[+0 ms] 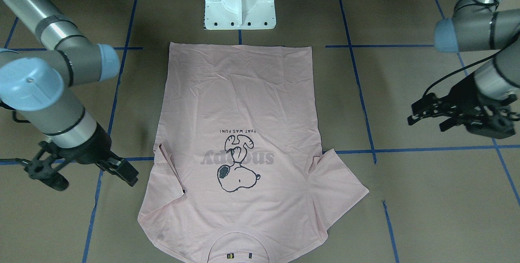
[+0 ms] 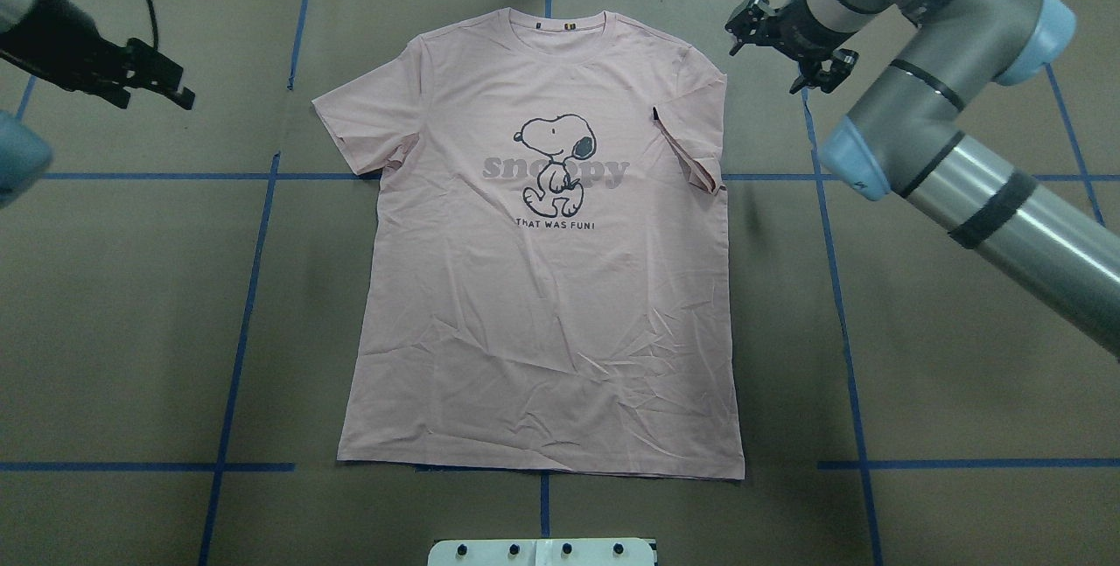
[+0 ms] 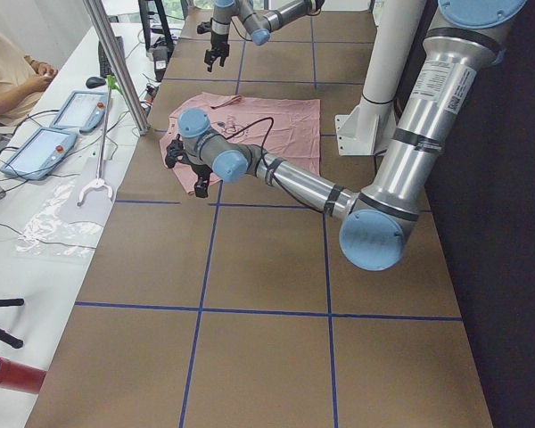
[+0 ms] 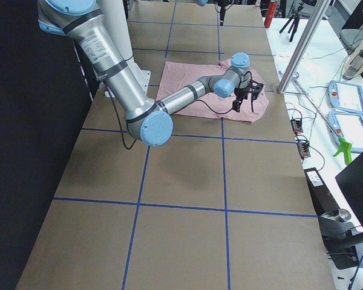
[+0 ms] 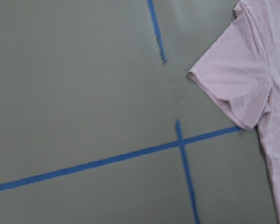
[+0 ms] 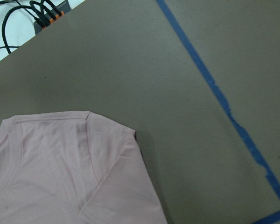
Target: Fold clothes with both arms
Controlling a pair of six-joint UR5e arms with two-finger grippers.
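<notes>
Collar (image 1: 237,240) nearest you in the front-facing view: the T-shirt (image 1: 243,104) lies flat mid-table, print up, long axis running from collar to the white base (image 1: 239,7). Overhead, your left gripper (image 2: 182,87) and right gripper (image 2: 777,50) hover just outside the sleeves (image 2: 359,124), jaws parted and empty; brown table (image 2: 131,303) shows wide along both long edges.

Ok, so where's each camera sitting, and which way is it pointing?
Front-facing: across the table, looking steeply down on the shirt; left arm, right arm and pedestal show.
Overhead: behind the pedestal, looking forward and down; both arms.
Exterior left: table end, looking along it; left arm nearest.
Exterior right: opposite end; right arm nearest.
Left wrist: down at a sleeve; no arm.
Right wrist: down at a shoulder; no arm.
All six share the shirt.
</notes>
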